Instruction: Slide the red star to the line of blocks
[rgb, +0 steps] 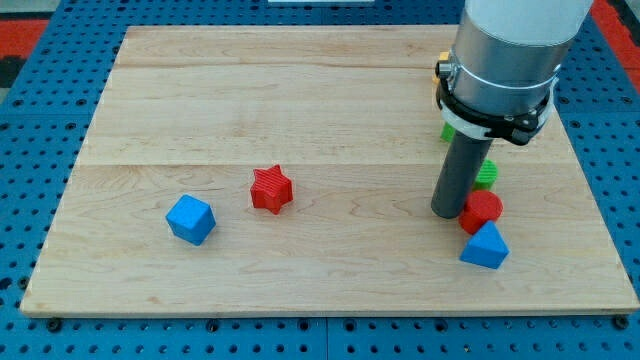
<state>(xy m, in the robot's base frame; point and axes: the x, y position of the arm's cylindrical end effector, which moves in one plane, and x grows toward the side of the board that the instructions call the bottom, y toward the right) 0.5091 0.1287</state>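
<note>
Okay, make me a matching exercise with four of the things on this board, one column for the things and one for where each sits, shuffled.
Things:
1. red star
2. blue cube
3. blue triangular block
4. my tip

Places:
A. nearest the view's bottom right
B. furthest toward the view's left
C. just left of the red round block in the line
D. near the board's middle, up and right of the blue cube

Pairs: 1-D, 2-B, 3-A, 4-C

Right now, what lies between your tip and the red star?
Nothing: in the camera view, only bare wooden board lies between my tip and the red star. The blue cube sits beyond the star, lower left.
</note>
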